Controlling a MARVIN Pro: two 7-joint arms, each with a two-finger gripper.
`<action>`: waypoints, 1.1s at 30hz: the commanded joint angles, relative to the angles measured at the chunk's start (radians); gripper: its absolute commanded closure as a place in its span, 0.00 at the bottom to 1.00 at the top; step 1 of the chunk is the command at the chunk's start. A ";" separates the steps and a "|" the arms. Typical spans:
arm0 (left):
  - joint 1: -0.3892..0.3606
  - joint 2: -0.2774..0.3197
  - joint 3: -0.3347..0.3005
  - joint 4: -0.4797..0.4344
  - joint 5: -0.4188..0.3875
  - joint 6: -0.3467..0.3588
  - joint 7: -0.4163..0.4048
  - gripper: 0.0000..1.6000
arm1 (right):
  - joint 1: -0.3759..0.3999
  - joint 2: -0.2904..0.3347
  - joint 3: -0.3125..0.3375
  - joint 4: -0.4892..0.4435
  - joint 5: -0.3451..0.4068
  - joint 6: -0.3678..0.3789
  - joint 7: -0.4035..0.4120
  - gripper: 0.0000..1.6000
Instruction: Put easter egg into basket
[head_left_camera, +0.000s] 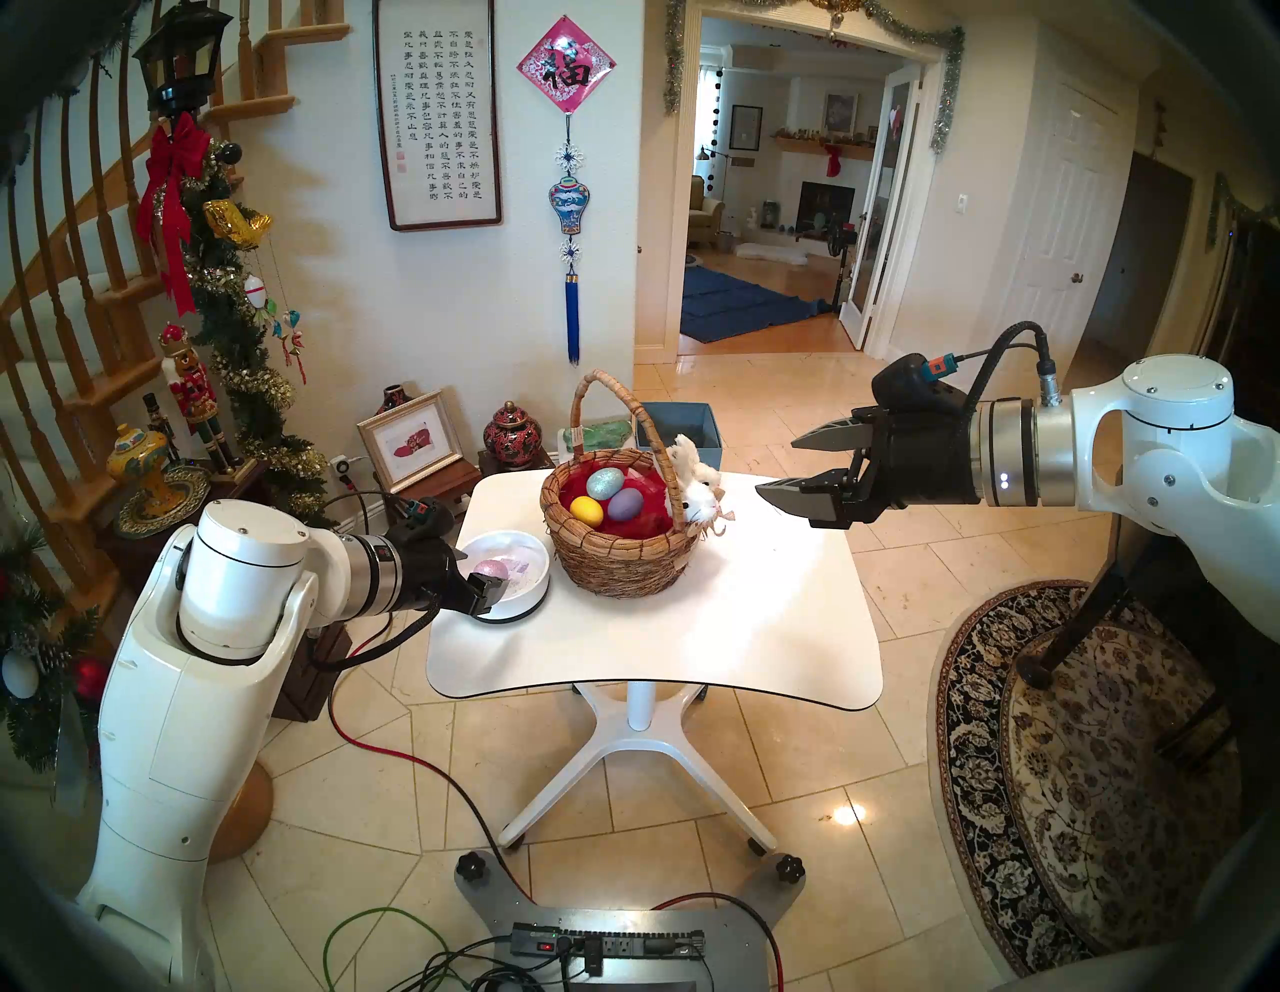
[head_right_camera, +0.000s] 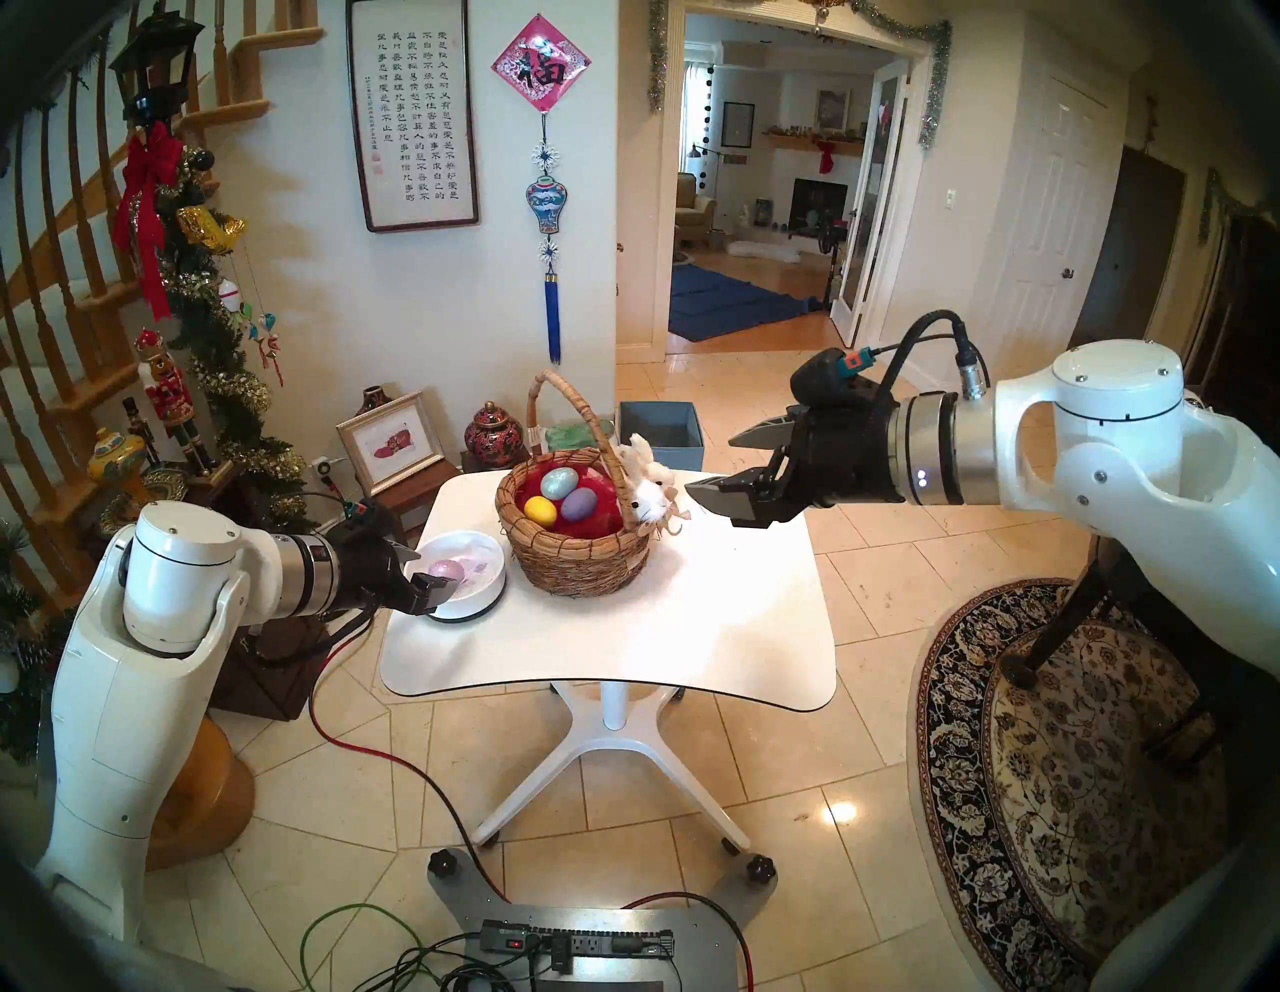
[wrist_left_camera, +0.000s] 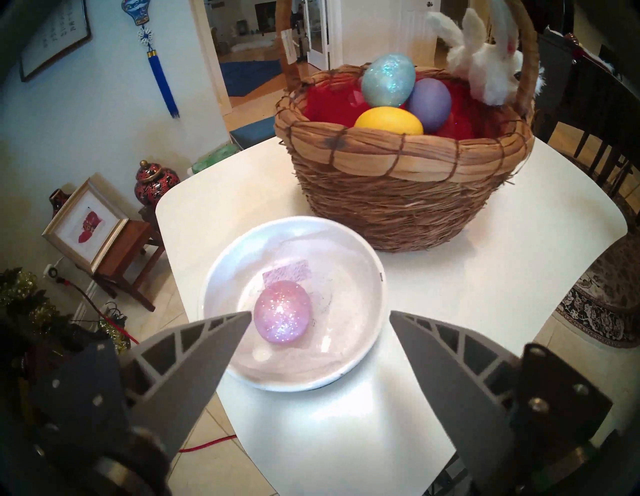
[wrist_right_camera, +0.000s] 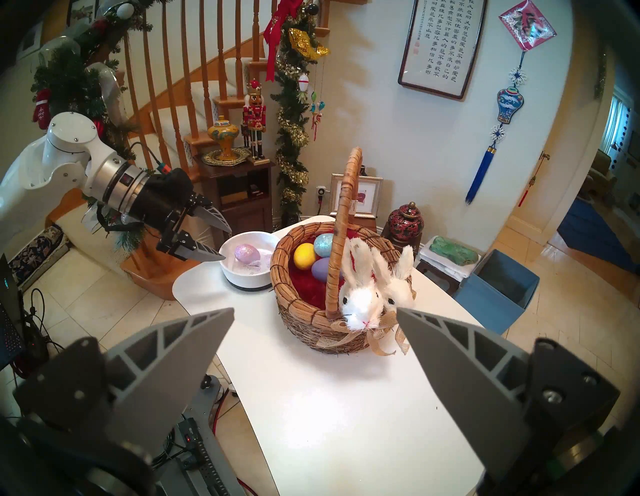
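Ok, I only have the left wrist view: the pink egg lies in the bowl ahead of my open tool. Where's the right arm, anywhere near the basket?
Observer: The right tool is open and empty. It hangs in the air to the right of the basket and touches nothing.
Operator: Are my left tips past the bowl's rim?
Observer: In the right wrist view the left tool has its tips about at the near rim of the white bowl, not around the pink egg.
Operator: Anything on the basket's right side I should know about?
Observer: Two white bunnies sit at the rim there, with a tan bow tied on the outer wall below them.
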 joint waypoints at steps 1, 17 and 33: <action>-0.027 -0.005 -0.001 0.005 -0.007 -0.002 0.011 0.14 | 0.005 0.000 0.011 0.003 -0.002 -0.002 0.001 0.00; -0.027 0.000 0.011 0.027 -0.021 -0.002 0.039 0.18 | 0.005 0.000 0.011 0.003 -0.002 -0.002 0.001 0.00; -0.026 0.012 0.034 0.045 -0.042 -0.002 0.070 0.17 | 0.005 0.000 0.011 0.003 -0.002 -0.002 0.001 0.00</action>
